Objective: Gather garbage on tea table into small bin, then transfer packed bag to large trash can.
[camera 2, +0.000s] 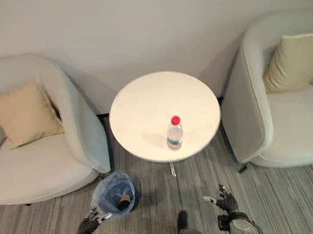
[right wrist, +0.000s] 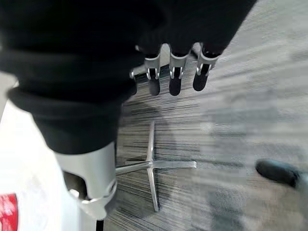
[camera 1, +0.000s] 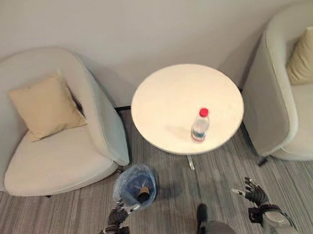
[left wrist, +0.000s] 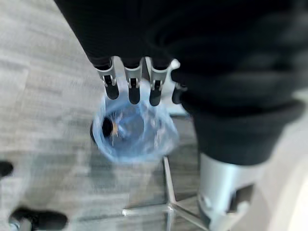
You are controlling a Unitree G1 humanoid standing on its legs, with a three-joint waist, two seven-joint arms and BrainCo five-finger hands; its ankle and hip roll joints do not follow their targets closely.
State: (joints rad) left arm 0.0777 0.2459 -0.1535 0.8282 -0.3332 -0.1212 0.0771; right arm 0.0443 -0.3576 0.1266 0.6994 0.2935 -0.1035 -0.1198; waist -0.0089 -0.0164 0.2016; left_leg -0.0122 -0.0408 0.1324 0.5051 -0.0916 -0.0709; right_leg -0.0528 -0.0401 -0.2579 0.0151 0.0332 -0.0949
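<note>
A clear plastic bottle (camera 1: 199, 126) with a red cap and blue label stands upright on the round white tea table (camera 1: 165, 94), near its front edge. On the floor left of the table sits a small bin (camera 1: 135, 186) lined with a blue bag, a brown item inside it (left wrist: 107, 127). My left hand (camera 1: 119, 216) hovers just before the bin, fingers (left wrist: 133, 89) straight and empty. My right hand (camera 1: 254, 193) hangs low over the floor at the table's right front, fingers (right wrist: 174, 82) spread, holding nothing.
Two pale armchairs flank the table, the left one (camera 1: 61, 151) and the right one (camera 1: 286, 107), each with a tan cushion (camera 1: 45, 106). The table's metal foot (right wrist: 151, 166) spreads on the striped grey carpet. A wall stands close behind.
</note>
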